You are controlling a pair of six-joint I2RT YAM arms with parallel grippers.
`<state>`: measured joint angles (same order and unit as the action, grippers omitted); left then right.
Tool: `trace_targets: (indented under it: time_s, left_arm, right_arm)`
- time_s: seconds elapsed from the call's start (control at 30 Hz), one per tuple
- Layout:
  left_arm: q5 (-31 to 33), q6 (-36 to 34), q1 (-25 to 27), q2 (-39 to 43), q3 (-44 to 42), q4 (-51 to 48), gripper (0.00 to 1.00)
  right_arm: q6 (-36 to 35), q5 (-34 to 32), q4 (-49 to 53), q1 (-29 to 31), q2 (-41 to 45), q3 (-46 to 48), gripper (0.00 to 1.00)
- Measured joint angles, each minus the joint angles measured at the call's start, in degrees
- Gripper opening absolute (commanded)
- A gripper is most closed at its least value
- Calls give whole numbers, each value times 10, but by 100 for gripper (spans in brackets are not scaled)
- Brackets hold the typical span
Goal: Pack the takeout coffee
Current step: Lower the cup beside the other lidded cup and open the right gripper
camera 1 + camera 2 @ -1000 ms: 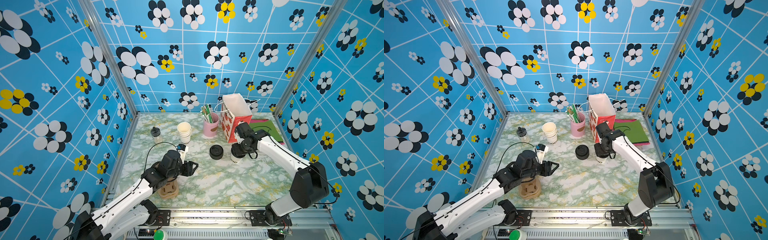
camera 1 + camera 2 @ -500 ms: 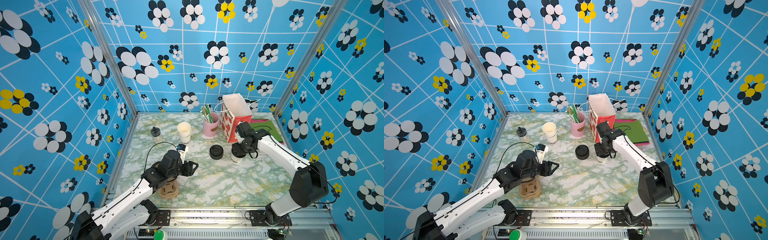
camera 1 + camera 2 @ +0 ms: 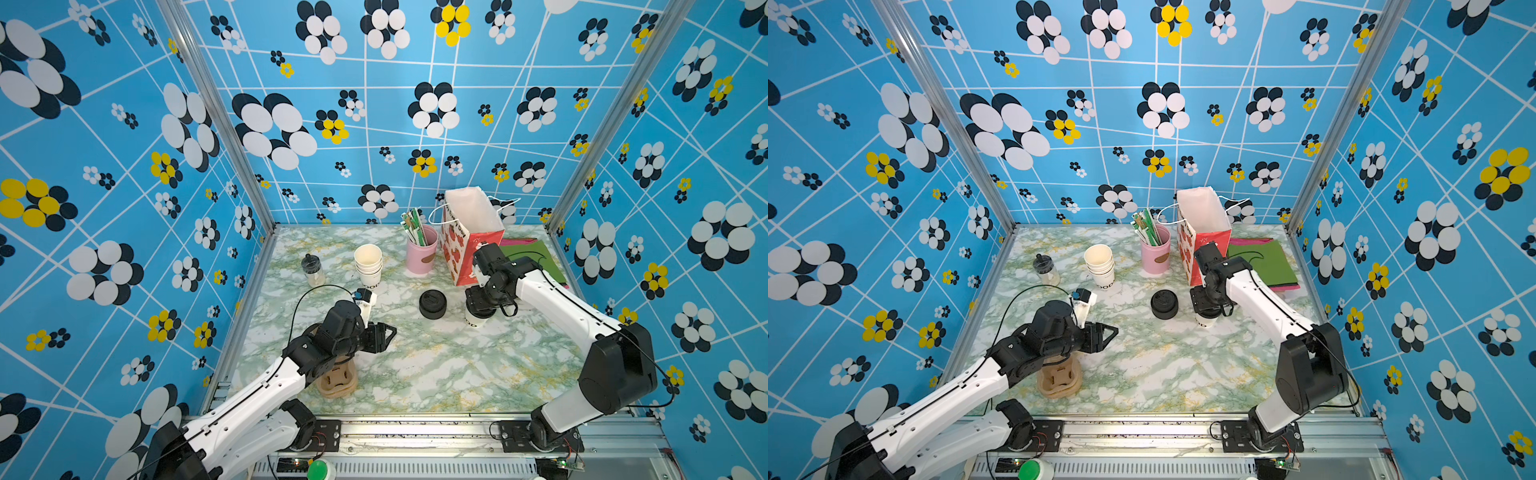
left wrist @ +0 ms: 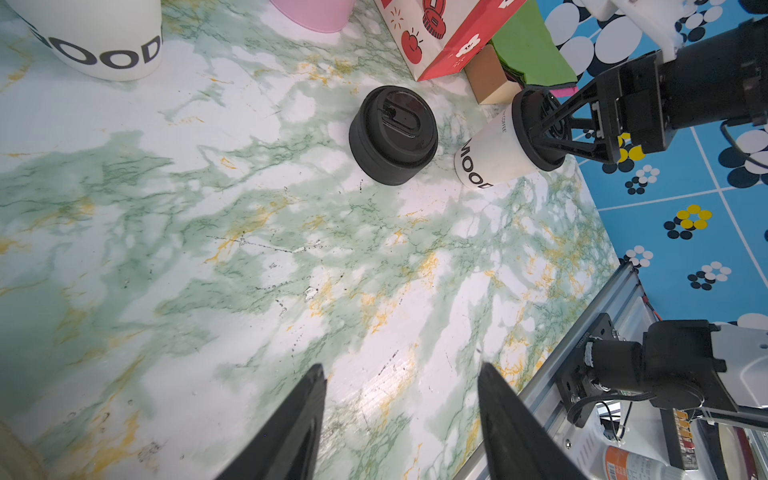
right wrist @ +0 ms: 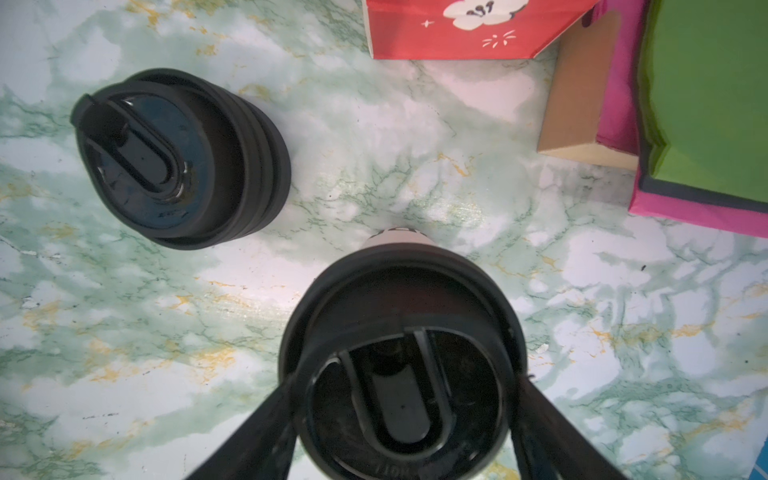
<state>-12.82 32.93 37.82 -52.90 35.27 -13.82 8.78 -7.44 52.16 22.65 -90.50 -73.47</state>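
Observation:
The takeout coffee (image 3: 478,319) (image 3: 1207,321) stands upright on the marble table, a white cup with dark lettering (image 4: 490,158) and a black lid (image 5: 399,353). My right gripper (image 3: 482,305) (image 3: 1208,305) (image 4: 536,129) (image 5: 406,378) points down over it, open, with a finger close beside each side of the lid. My left gripper (image 3: 388,332) (image 3: 1111,332) (image 4: 401,369) hovers open over bare table to the left, holding nothing. The red-and-white paper bag (image 3: 469,232) (image 3: 1202,224) stands open just behind the coffee.
A squat stack of black lids (image 3: 432,303) (image 5: 174,158) sits just left of the coffee. Behind are stacked white cups (image 3: 368,264), a pink cup of straws (image 3: 422,249) and a small jar (image 3: 312,270). Flat green and pink bags (image 3: 532,257) lie right. Brown cup carriers (image 3: 336,382) sit under my left arm.
The right gripper's jaws have spread a little wider around the coffee's lid. The coffee and both arms stay where they were.

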Motion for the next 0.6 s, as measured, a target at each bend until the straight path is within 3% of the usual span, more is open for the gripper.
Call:
trace_targets:
  time_s: [0.6]
  left_arm:
    - [0, 0, -4, 11, -13, 0, 61]
  right_arm:
    - [0, -7, 34, -1, -5, -13, 90]
